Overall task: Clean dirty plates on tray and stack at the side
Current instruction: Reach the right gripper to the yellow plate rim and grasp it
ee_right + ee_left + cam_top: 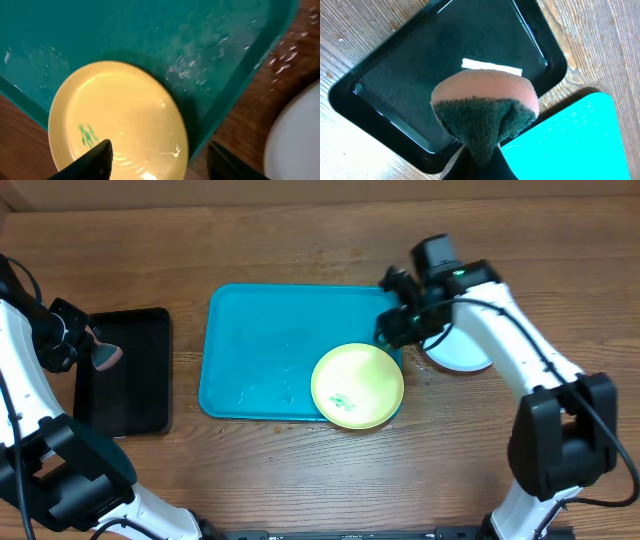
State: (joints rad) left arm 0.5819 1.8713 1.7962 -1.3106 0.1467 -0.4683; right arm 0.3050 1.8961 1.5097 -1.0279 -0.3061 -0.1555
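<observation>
Yellow-green plate [115, 125] (one teal smear) sits on the turquoise tray [125, 30]; my right jaws gape empty, left jaws pinch a sponge [485, 107].

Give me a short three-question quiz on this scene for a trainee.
1. True or false: the yellow-green plate bears a teal smear.
2. What does the left end effector grip? A) a sponge B) a plate C) nothing
3. Fill in: the white plate lies ___ the turquoise tray (on or off).
Key: 1 true; 2 A; 3 off, on the table beside it.
</observation>
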